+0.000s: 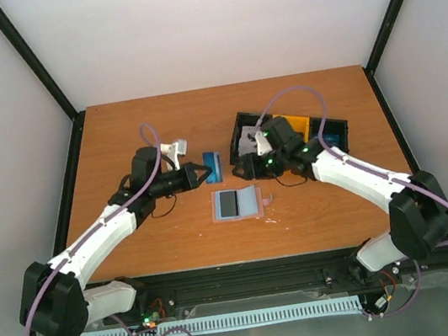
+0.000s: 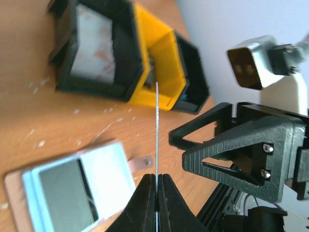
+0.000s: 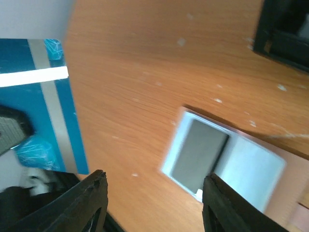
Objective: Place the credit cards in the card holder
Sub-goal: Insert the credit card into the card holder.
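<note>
Mid-table, one card holder (image 1: pixel 249 201) lies open and flat, pale blue inside up; one dark grey card (image 1: pixel 229 204) sits in its left half; right half shows no card; small tab sticks out on its right edge.

Just far of the holder, left gripper (image 2: pixel 157 178) has its fingers pinched tight on one blue card (image 1: pixel 214 166); card is off the table (image 1: pixel 116 134), seen edge-on from the left wrist, its striped face toward the right wrist camera.

Right gripper (image 3: pixel 154 179) is just right of the blue card, facing it; fingers spread apart, nothing between them, not touching the card.

Far right: three bins in a row, touching; black bin (image 2: pixel 91 89) on the left holds white-and-red cards (image 2: pixel 94 50), count cannot be told; yellow bin (image 2: pixel 161 92) in the middle, contents hidden; second black bin (image 2: pixel 199 82) on the right, contents hidden.

Totals: two arms, one holder, one card in it, one card in a grip, three bins.
</note>
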